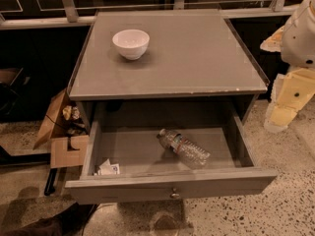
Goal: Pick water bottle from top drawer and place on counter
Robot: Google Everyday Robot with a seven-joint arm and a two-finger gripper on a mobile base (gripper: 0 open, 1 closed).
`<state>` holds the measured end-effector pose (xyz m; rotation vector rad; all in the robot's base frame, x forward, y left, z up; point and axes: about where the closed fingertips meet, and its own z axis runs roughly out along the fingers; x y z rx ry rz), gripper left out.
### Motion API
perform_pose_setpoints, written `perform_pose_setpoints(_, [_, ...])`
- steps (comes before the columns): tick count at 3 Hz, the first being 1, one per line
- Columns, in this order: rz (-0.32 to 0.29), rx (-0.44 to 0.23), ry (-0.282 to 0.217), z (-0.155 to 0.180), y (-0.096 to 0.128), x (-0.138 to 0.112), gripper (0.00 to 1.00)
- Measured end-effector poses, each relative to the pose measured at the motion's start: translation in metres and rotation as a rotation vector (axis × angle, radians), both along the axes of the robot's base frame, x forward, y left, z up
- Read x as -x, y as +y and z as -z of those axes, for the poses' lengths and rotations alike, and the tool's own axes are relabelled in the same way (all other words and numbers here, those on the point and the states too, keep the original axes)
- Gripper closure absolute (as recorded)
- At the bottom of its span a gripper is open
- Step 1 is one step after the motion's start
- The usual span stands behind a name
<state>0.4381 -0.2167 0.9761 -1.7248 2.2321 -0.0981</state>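
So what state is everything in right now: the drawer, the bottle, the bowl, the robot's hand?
top drawer: pulled open.
water bottle: lying on its side inside the drawer.
bowl: upright on the counter, looks empty.
white packet: lying in the drawer's front corner.
cardboard box: flaps open, on the floor beside the cabinet.
hand: at the picture's right edge, well away from the bottle.

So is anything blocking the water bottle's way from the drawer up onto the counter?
Nothing visible. The water bottle lies uncovered in the open top drawer; the counter has a white bowl back left. The gripper is in view, open, right.
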Motion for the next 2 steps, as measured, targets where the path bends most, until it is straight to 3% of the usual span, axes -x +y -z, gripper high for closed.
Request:
perform_pose_setpoints(1, [0.000,0.000,0.000,0.0000,0.0000,0.0000,0.00])
perform_pose_setpoints(2, [0.003,-0.002,-0.002,0.0002,0.0001,0.0001,0.26])
